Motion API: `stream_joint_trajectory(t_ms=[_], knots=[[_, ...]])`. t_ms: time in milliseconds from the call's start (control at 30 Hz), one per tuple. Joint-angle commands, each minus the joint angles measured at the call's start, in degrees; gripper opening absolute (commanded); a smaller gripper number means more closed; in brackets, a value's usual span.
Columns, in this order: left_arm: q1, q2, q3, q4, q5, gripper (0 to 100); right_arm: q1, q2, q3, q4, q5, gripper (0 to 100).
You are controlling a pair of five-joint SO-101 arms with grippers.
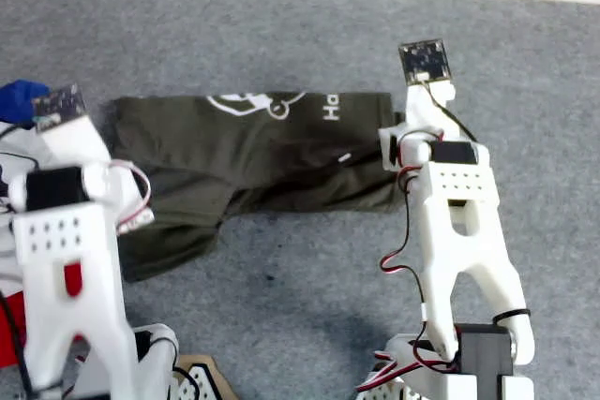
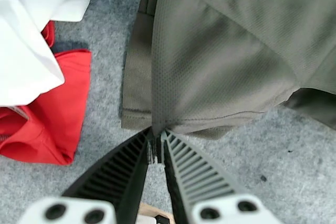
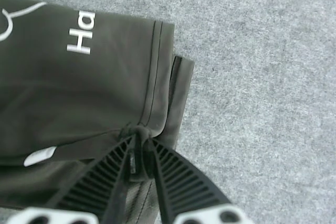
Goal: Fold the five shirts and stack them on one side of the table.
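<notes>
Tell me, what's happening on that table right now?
Left gripper shut on olive shirt. Right gripper shut on its other end. Red shirt, white shirt lie beside, overlapping.

Partial white lettering (image 3: pixel 81 34) and a white outline logo (image 1: pixel 255 102) stand on the olive shirt (image 1: pixel 281 152).

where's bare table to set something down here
Bare table: between the two arms before the olive shirt, the far strip beyond it, and outside the right arm. Crowded by the left arm: red shirt, white shirt.
</notes>
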Motion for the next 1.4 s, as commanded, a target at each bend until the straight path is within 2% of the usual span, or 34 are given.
stream_joint_trajectory(t_ms=[0,333,533,700,800,933,1033,1367], knots=[[-0.3,-6.5,3.6,0.4,-0.4,1,0.7,-2.9,-0.6,-0.7,0.9,0.7],[-4.4,-6.9,12.8,-3.4,-8.8,1,2.9,-2.6,2.2,-0.8,1.0,0.7],[-4.4,-6.9,18.6,-8.7,-9.9,1,2.8,-2.4,3.0,-0.9,1.0,0.7],[-6.0,-6.9,22.5,-11.6,-16.2,1,2.5,-2.4,4.8,-1.5,1.0,0.7],[-10.0,-6.9,22.9,-12.5,-16.5,8,1.8,-2.4,5.9,-2.6,1.1,1.5],[-15.6,-6.9,22.9,-12.4,-16.5,21,0.0,-2.8,5.9,-2.4,1.1,9.4],[-17.7,-7.0,22.9,-12.3,-16.5,26,-0.9,-2.9,5.5,-2.3,0.7,11.6],[-18.0,-7.0,23.1,-12.7,-16.5,19,-2.2,-2.9,4.3,-2.2,0.5,11.6]])
